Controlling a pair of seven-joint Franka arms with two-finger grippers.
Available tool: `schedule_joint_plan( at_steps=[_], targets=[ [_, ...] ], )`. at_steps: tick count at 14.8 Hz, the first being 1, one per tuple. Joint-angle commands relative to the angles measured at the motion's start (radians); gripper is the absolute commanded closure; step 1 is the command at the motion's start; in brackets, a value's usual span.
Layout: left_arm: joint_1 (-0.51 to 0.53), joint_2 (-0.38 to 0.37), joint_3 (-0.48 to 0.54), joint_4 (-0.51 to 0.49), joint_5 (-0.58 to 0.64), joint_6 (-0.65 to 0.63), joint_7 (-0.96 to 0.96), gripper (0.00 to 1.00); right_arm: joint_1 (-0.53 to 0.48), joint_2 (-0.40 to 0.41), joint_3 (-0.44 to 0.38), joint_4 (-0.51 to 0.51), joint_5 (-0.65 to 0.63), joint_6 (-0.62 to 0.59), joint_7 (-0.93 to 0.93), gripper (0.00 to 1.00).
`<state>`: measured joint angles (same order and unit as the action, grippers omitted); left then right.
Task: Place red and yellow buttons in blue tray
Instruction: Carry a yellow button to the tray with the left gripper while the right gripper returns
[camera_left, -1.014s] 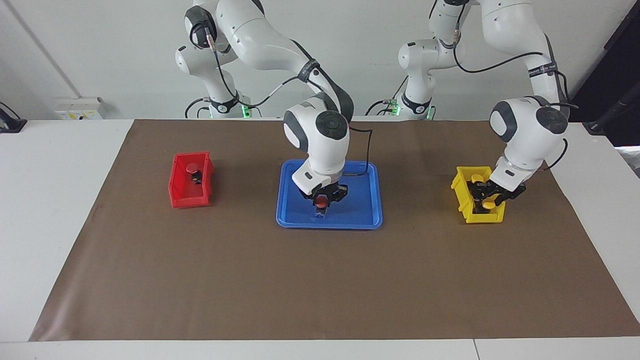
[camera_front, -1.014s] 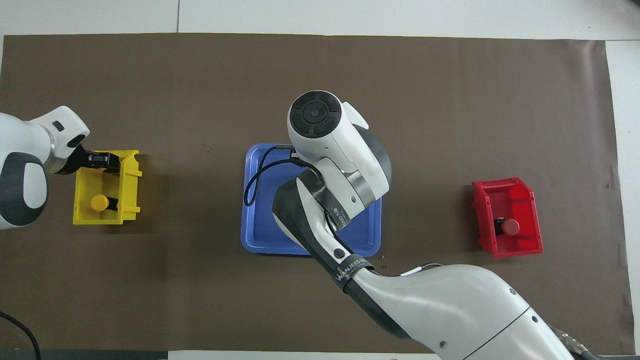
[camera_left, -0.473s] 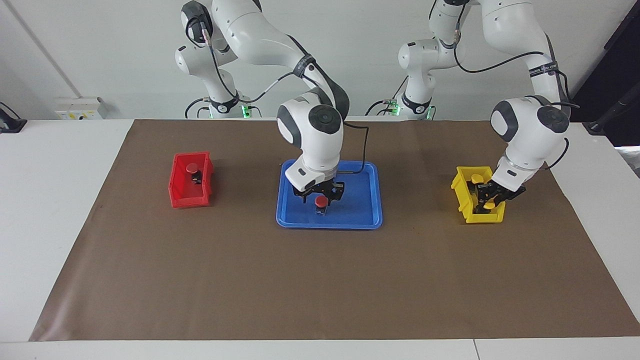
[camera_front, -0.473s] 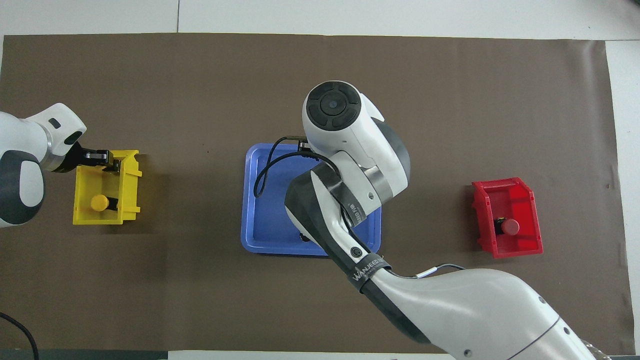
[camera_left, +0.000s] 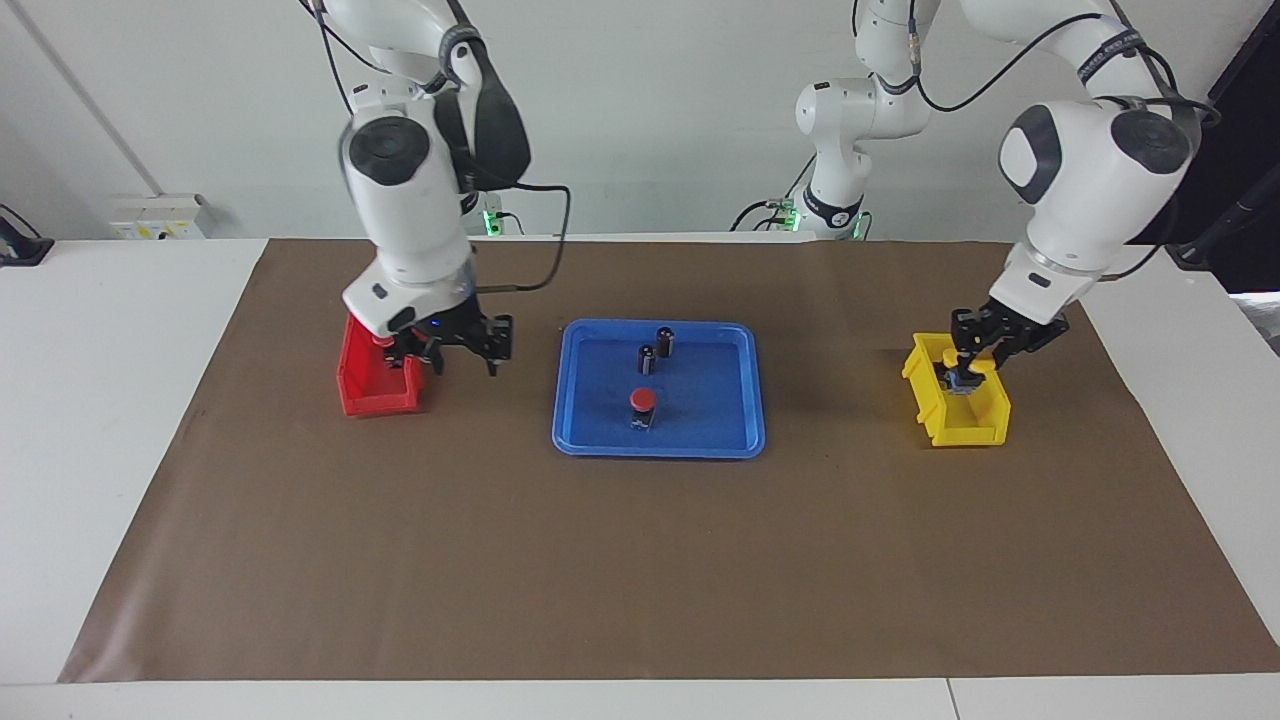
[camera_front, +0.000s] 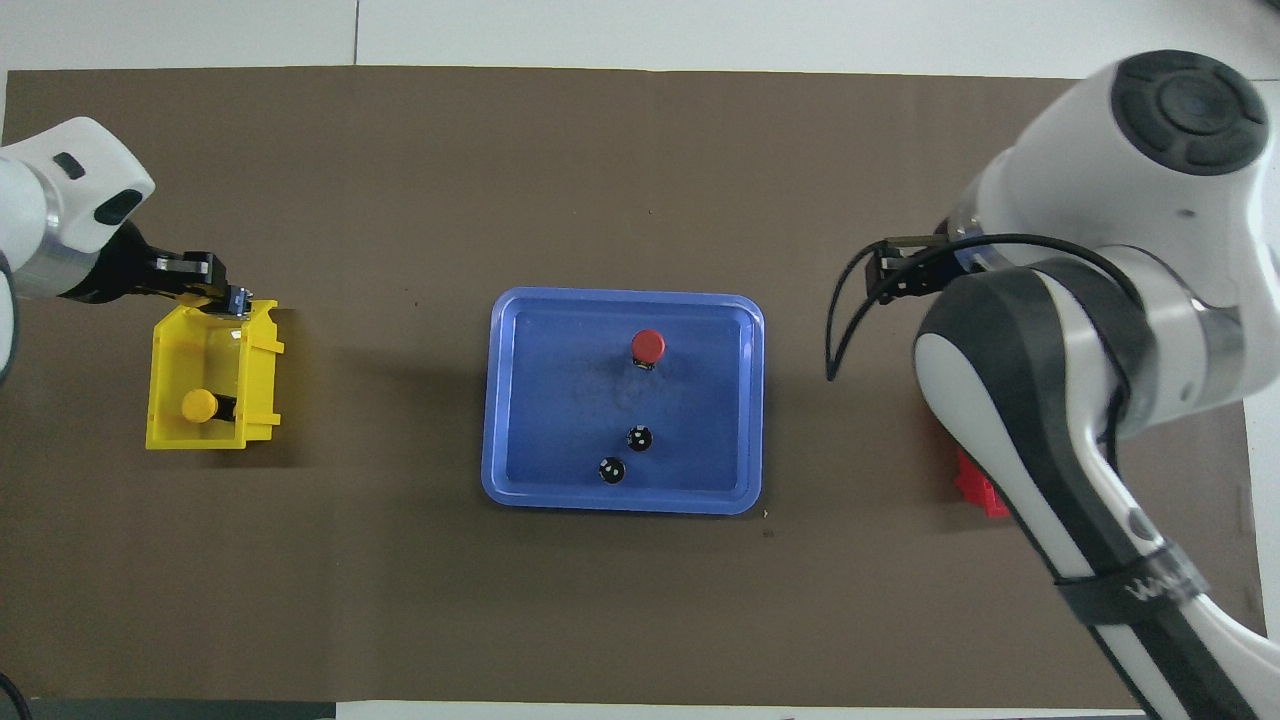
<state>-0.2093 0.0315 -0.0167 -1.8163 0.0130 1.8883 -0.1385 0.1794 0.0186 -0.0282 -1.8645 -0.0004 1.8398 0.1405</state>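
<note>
**Red button resting in the tray, yellow one clamped above its bin**

Facing view: the blue tray (camera_left: 570, 440) is lying at the centre of the frame on the brown mat (camera_left: 640, 560). One red button (camera_left: 642, 401) is standing upright in the tray's lower half. Two dark cylinders (camera_left: 665, 340) are standing above it in the frame, nearer the robots. The right gripper (camera_left: 465, 356) is hanging with its fingers spread and nothing in them. It is beside the red bin (camera_left: 370, 400) at mid-height, toward the right arm's end. The left gripper (camera_left: 968, 368) is gripping a yellow button (camera_left: 962, 381) just above the yellow bin (camera_left: 965, 425) at the left arm's end.

Overhead view: the tray (camera_front: 500, 490) is again sitting mid-frame, with the red button (camera_front: 648, 346) in its upper half. The cylinders (camera_front: 639, 437) are showing lower down. The left gripper (camera_front: 215, 290) is holding its yellow button (camera_front: 236, 298) over the yellow bin's (camera_front: 160, 440) upper rim. A second yellow button (camera_front: 199, 405) is lying inside the bin. The right arm is covering most of the red bin (camera_front: 975, 490).
</note>
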Motion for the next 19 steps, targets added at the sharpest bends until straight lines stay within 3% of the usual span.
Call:
schedule_joint_plan(
  at_steps=[1, 4, 7, 13, 19],
  targets=[
    [-0.22, 0.028, 0.006, -0.018, 0.001, 0.056, -0.269, 0.98, -0.098, -0.271, 0.014, -0.408, 0.023, 0.146, -0.169, 0.28],
    [-0.329, 0.073, 0.004, -0.04, -0.046, 0.107, -0.315, 0.98, -0.221, -0.321, 0.014, -0.547, 0.023, 0.234, -0.372, 0.28],
    [-0.377, 0.131, 0.004, -0.043, -0.093, 0.208, -0.361, 0.98, -0.273, -0.293, 0.013, -0.584, 0.023, 0.266, -0.432, 0.31],
    [-0.409, 0.241, 0.004, -0.034, -0.129, 0.365, -0.411, 0.98, -0.259, -0.263, 0.014, -0.613, 0.023, 0.355, -0.406, 0.34],
    [-0.438, 0.283, 0.004, -0.031, -0.133, 0.399, -0.417, 0.97, -0.248, -0.238, 0.014, -0.627, 0.023, 0.387, -0.406, 0.36]
  ],
)
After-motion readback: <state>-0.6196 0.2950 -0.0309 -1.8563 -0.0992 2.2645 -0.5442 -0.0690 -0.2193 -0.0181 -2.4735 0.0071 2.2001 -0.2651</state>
